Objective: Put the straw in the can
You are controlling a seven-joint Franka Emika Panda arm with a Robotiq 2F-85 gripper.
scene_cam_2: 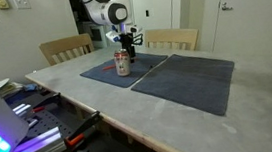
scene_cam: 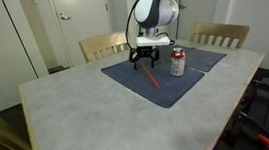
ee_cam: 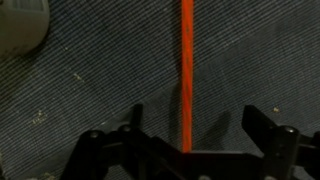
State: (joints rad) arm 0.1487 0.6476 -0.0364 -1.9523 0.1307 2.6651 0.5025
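The red straw (scene_cam: 150,76) lies flat on a dark blue mat (scene_cam: 125,76). In the wrist view it (ee_cam: 186,70) runs straight up the picture. The silver can with a red band (scene_cam: 177,62) stands upright on the mat beside it and also shows in an exterior view (scene_cam_2: 123,63). A pale rounded shape at the wrist view's top left (ee_cam: 20,30) seems to be the can. My gripper (scene_cam: 143,56) hangs low over the straw's far end, open, with the straw between its fingers (ee_cam: 198,125) and untouched. In an exterior view it (scene_cam_2: 128,49) sits just behind the can.
A second dark mat (scene_cam_2: 192,79) lies beside the first on the grey table (scene_cam: 79,121). Wooden chairs (scene_cam: 104,46) (scene_cam: 221,36) stand at the far side. A tool cart (scene_cam_2: 40,120) stands by the table edge.
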